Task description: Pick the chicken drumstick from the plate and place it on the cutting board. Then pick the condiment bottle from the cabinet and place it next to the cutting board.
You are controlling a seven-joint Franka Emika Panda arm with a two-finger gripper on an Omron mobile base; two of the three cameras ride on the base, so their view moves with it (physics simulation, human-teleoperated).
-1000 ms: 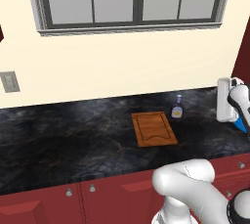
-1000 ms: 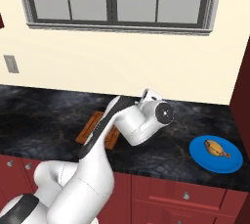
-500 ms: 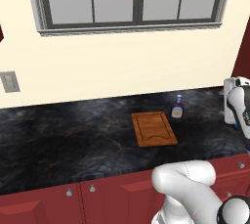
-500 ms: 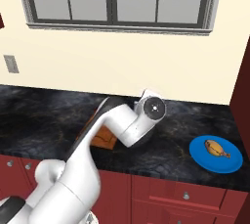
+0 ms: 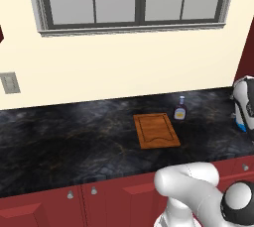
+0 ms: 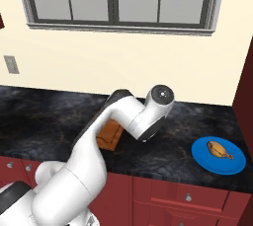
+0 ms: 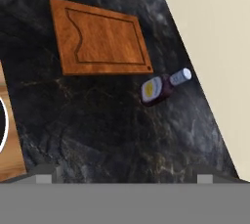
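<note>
Right base: drumstick (image 6: pixel 218 149) on plate (image 6: pixel 218 156). Left base and hand: bottle (image 5: pixel 180 109) upright beside bare board (image 5: pixel 156 130). Jaws wide, empty.

Setting: a rendered domestic kitchen. Indicators: a black marbled surface (image 5: pixel 74 141) running along a cream wall, dark red base cabinets with round silver knobs (image 5: pixel 94 190) beneath it, a grey-framed window (image 5: pixel 134 0) above, a wall switch plate (image 5: pixel 9 83), and a wooden cutting board (image 5: pixel 156 130) beside a condiment bottle (image 5: pixel 180 109).
</note>
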